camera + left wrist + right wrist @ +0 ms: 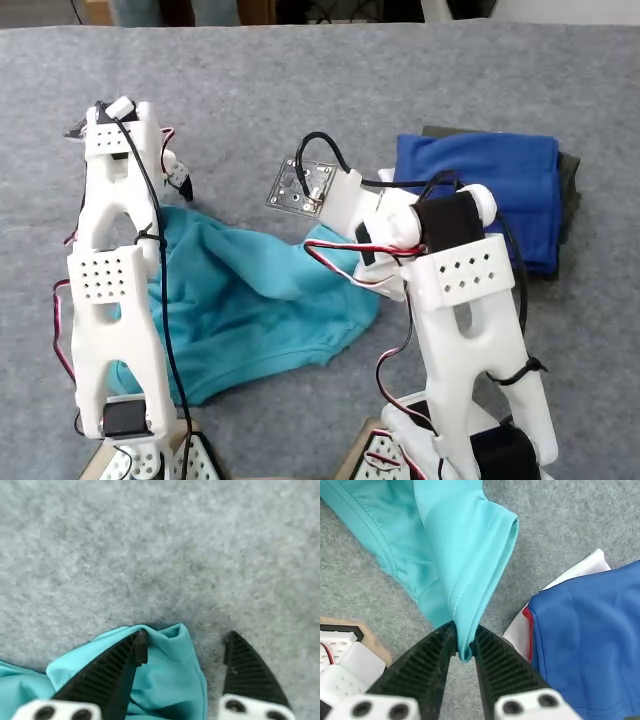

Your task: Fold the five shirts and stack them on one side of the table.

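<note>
My left hand (pixel 187 642) is closing around a corner of the teal shirt (pixel 250 300), crumpled near the surface's (pixel 300 80) front edge. My right hand (pixel 465 636) pinches its hem, beside the folded blue shirt (pixel 480 185) toward the right edge.

Looks down on a counter (pixel 300 70), grey, fuzzy and felt-like from edge to edge, mottled light and dark. Shows the same coarse grey nap close up in both wrist views. Ends in a straight far edge near the top of the high view. Gives way there to a dark strip with brown wooden pieces (pixel 255 10), a grey-blue shape (pixel 150 10) and a white shape (pixel 437 8), all too cropped to identify. Sits under soft, even light, with only faint shadows.
</note>
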